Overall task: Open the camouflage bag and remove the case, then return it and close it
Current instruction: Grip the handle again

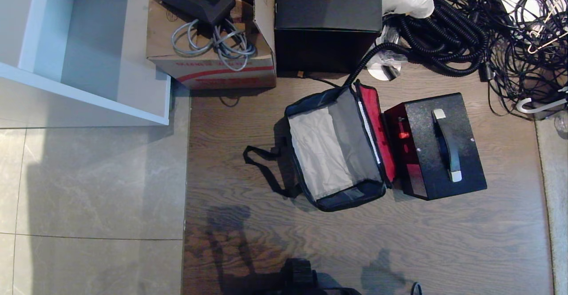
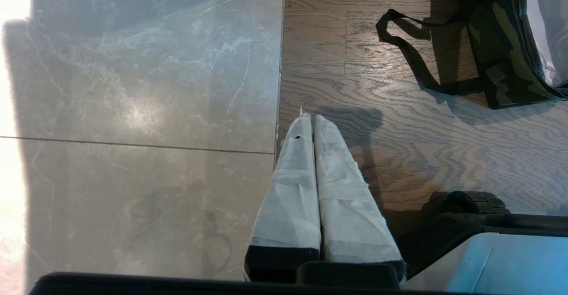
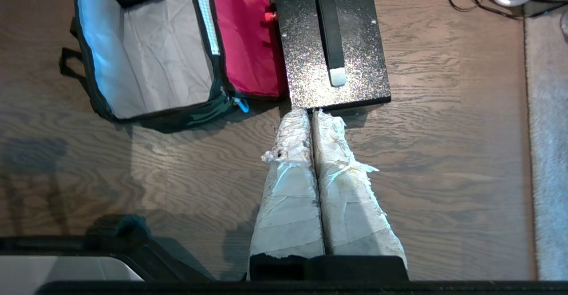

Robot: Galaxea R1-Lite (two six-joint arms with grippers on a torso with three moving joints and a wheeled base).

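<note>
Right now the camouflage bag lies open on the wooden floor at the centre of the head view, its red-lined lid folded to the right and its grey inside bare. Just beside that lid, to the right, the case stands on the floor with its handle up. Toward the upper left of the frame sits a cardboard box, a black box next to it, and tangled cables fill the upper right. Both arms hang low: the left pincer is pressed together over the floor seam, holding nothing; the right pincer is likewise closed and empty, its tips near the case's edge.
</note>
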